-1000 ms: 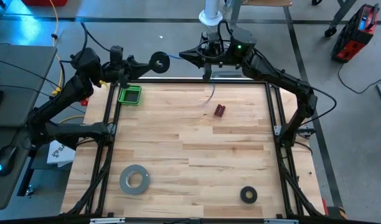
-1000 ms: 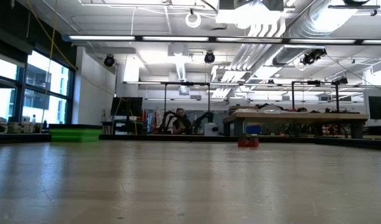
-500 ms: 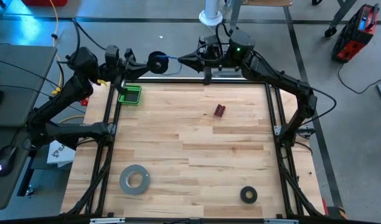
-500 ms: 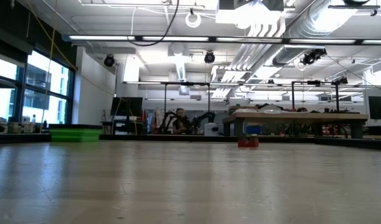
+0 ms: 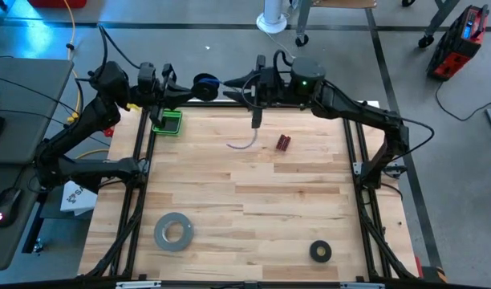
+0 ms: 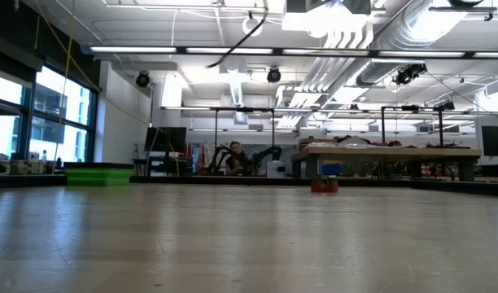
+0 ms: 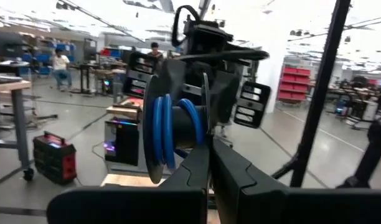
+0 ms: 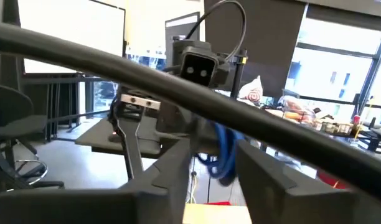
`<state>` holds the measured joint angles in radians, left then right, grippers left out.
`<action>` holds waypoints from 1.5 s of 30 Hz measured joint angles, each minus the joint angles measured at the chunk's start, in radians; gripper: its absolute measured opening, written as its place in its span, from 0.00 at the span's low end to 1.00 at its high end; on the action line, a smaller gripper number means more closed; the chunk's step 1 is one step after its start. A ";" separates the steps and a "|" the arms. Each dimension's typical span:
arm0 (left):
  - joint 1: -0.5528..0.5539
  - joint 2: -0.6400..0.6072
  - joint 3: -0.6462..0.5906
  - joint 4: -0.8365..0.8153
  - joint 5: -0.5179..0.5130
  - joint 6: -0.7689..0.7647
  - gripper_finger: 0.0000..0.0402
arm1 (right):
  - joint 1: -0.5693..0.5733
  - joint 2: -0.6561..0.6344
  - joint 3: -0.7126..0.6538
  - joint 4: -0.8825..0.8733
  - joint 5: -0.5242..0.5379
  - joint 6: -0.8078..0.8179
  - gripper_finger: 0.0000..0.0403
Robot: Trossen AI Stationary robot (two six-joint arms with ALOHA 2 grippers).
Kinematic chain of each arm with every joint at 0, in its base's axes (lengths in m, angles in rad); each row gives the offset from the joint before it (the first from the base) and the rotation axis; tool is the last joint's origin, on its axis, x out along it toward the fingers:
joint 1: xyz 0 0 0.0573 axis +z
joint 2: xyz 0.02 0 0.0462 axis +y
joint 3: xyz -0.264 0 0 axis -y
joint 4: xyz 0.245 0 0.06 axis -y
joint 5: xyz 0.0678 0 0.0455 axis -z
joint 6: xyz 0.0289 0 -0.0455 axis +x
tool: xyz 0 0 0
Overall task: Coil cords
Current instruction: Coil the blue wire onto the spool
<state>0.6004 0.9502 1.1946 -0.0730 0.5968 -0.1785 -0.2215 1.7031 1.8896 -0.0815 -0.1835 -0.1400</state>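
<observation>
Blue cord (image 7: 160,134) is thin and wire-like, wound in a few turns on a small black round spool (image 5: 204,84) with flat disc flanges; the left wrist view shows the blue loops sitting between the two flanges. The spool is held up above the far edge of the surface (image 5: 253,201), between the two arms. Left gripper (image 5: 179,93) is clamped on the spool, fingers (image 7: 190,180) closed on it edge-on. Right gripper (image 5: 233,83) is just beside the spool from the other side, fingers slightly apart; whether they pinch the cord I cannot tell. A loose pale tail (image 5: 244,143) hangs curved in the air below the right gripper, well above the surface.
</observation>
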 joint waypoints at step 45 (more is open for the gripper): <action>-0.065 0.014 0.000 0.018 -0.108 0.025 0.00 | 0.006 0.027 0.000 -0.107 0.101 -0.018 0.01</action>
<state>0.5353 0.9638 1.1946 -0.0550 0.4885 -0.1534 -0.2151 1.7298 1.8896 -0.1886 -0.0825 -0.1577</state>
